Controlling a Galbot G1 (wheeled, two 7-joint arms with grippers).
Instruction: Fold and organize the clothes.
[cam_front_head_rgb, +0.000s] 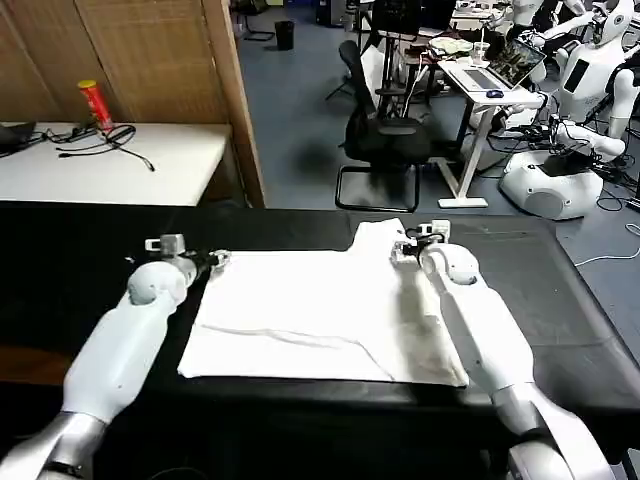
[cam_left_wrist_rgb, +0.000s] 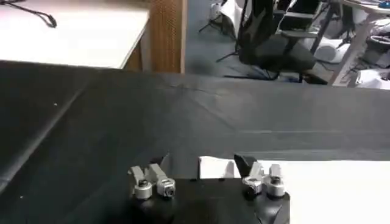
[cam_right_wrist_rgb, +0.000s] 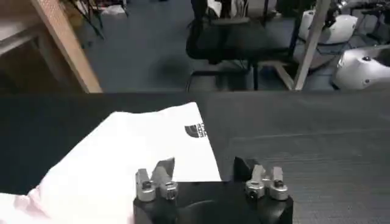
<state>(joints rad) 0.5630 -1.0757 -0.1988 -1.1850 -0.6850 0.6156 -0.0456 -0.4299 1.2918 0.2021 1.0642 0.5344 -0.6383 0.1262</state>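
Observation:
The clothes are one white T-shirt (cam_front_head_rgb: 320, 315), lying flat and partly folded on the black table (cam_front_head_rgb: 80, 260). A sleeve flap sticks out at the far right corner, and a small dark logo (cam_right_wrist_rgb: 194, 129) shows near its edge. My left gripper (cam_front_head_rgb: 218, 259) is low over the shirt's far left corner. It is open, and the white corner (cam_left_wrist_rgb: 210, 167) lies between its fingers. My right gripper (cam_front_head_rgb: 405, 242) is at the far right sleeve. It is open too, with the shirt's edge (cam_right_wrist_rgb: 183, 164) running between its fingers.
A white side table (cam_front_head_rgb: 110, 165) with a red can (cam_front_head_rgb: 95, 103) and cables stands behind on the left, beside a wooden partition (cam_front_head_rgb: 235, 100). A black office chair (cam_front_head_rgb: 385, 135) and parked robots (cam_front_head_rgb: 560, 170) are beyond the table's far edge. Bare black cloth flanks the shirt.

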